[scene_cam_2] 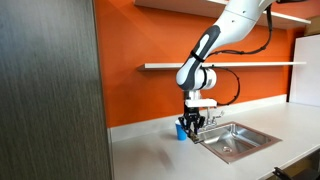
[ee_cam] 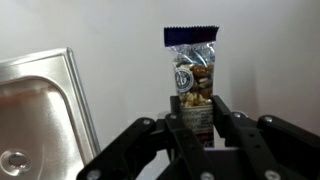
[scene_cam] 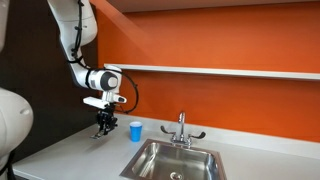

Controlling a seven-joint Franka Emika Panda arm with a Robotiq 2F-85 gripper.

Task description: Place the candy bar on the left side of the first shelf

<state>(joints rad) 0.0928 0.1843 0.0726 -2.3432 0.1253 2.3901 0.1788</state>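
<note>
The candy bar [ee_cam: 192, 75] is a slim wrapped bar with a dark blue top edge and a clear window showing nuts. In the wrist view it stands between my gripper's [ee_cam: 198, 118] two black fingers, which are shut on its lower end. In both exterior views the gripper [scene_cam: 102, 124] [scene_cam_2: 193, 122] hangs low over the pale countertop [scene_cam: 70, 155], beside the small blue cup [scene_cam: 135, 130] [scene_cam_2: 181, 129]. The bar itself is too small to make out there. The first shelf [scene_cam: 230, 71] [scene_cam_2: 165, 66] is a thin white ledge on the orange wall, well above the gripper.
A steel sink [scene_cam: 180, 160] [scene_cam_2: 235, 138] [ee_cam: 40, 110] with a faucet [scene_cam: 181, 128] is set in the countertop next to the cup. A dark wood cabinet panel [scene_cam_2: 50, 90] stands at the counter's end. A second shelf [scene_cam_2: 170, 6] runs higher on the wall.
</note>
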